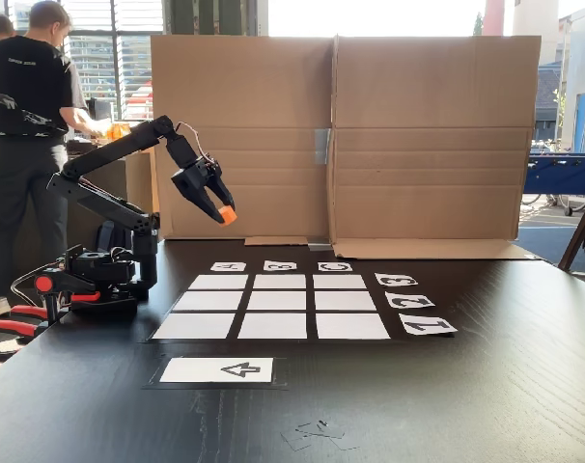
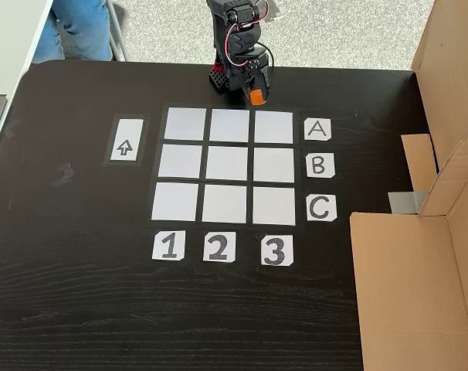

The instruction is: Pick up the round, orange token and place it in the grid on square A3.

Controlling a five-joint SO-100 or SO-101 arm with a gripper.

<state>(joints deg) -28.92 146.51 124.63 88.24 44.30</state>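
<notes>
Nearest in a fixed view, the arrow card (image 1: 218,370) is lying in front of the grid (image 1: 272,326); the number cards are edging the grid on the right and the letter cards behind; farther back the cardboard wall (image 1: 370,135) is standing; above the grid's back left corner, square A3 (image 2: 274,127) below, the gripper (image 1: 225,214) is hanging tilted downward, fingers closed around the small bright orange token (image 1: 229,215), clear of the paper.

Open air above the grid (image 2: 226,164); cardboard wall (image 1: 341,135) along its letter-card side.
</notes>
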